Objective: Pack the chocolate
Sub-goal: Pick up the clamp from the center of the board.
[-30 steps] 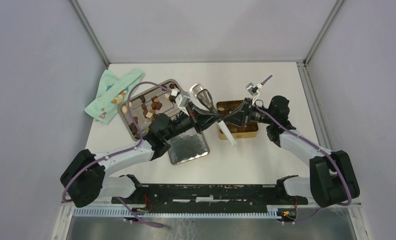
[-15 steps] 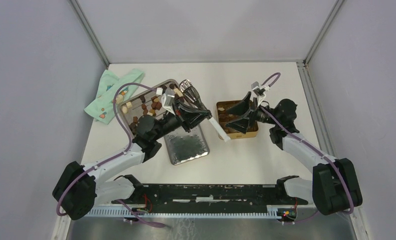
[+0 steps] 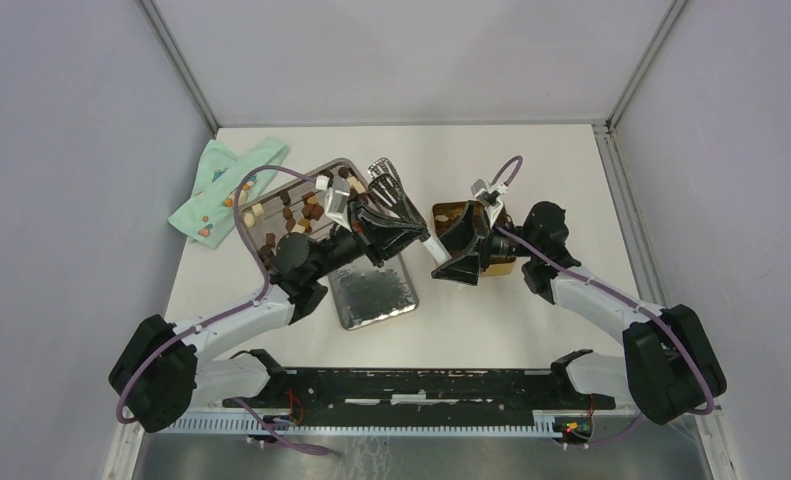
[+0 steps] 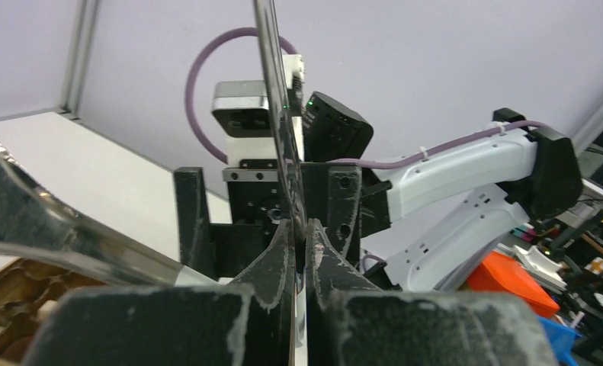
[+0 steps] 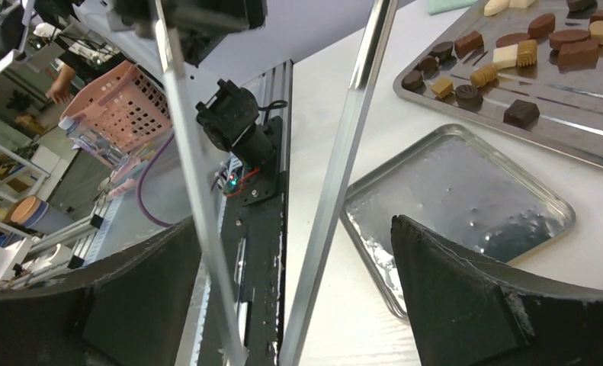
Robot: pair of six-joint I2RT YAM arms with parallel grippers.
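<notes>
**Clerk:** Entry one, left gripper [image 3: 409, 230].

**Checker:** Fingers pressed together, pinching the metal tongs [image 3: 391, 190]. In the left wrist view the pads [image 4: 279, 255] meet on one thin arm of the tongs [image 4: 277, 114]. The other arm splays off to the left.

**Clerk:** Entry two, right gripper [image 3: 443, 254].

**Checker:** Jaws spread wide. It faces the left gripper, just in front of the tin [image 3: 453, 213]. In the right wrist view both tong arms [image 5: 344, 152] run through the gap between the fingers [image 5: 473, 305]. Whether either finger touches them cannot be told.

**Clerk:** Entry three, chocolate [image 3: 296, 210].

**Checker:** Many small pieces, dark brown, lighter brown and cream. They lie loose on the larger steel tray [image 3: 321, 163], left of the tongs' head. The right wrist view shows the same pieces [image 5: 511, 53] scattered across that tray [image 5: 580, 91]. None sits in the tongs.

**Clerk:** Entry four, remaining items.

**Checker:** A smaller steel tray [image 3: 376, 295] lies just short of the near edge of the larger one. The tin is open, with a brown insert showing. It is largely hidden by the right gripper, so its contents cannot be told. A teal patterned cloth [image 3: 221, 185] lies at the far left.
</notes>
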